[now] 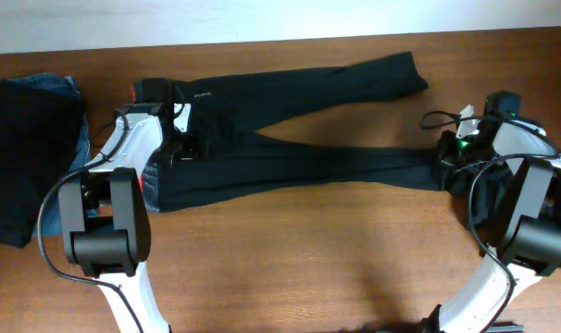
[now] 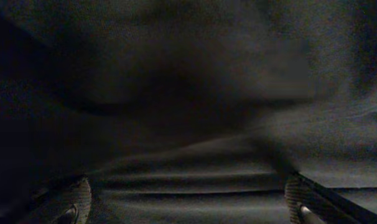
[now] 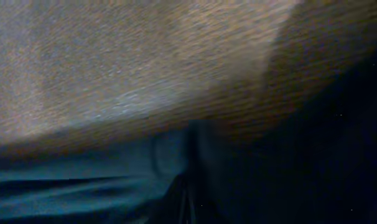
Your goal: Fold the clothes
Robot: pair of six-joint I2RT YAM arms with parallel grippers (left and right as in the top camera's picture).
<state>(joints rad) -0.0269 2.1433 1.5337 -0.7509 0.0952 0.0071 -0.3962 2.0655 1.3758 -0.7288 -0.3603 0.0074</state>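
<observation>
Long black trousers [image 1: 299,162] lie spread across the table, with the waistband [image 1: 149,176] at the left and a red edge showing at its far corner. The two legs run to the right. My left gripper [image 1: 183,141] is down on the waist area. In the left wrist view its fingers [image 2: 187,200] are wide open with dark cloth [image 2: 195,124] between them. My right gripper [image 1: 447,159] is low at the end of the nearer leg. In the right wrist view the jaws [image 3: 188,196] appear shut on the dark cloth [image 3: 83,180].
A pile of black and blue denim clothes [image 1: 26,157] lies at the left edge. Another dark item [image 1: 489,199] lies under the right arm. The wooden table [image 1: 308,259] meets a pale wall at the back. A cable [image 1: 438,118] loops near the right wrist.
</observation>
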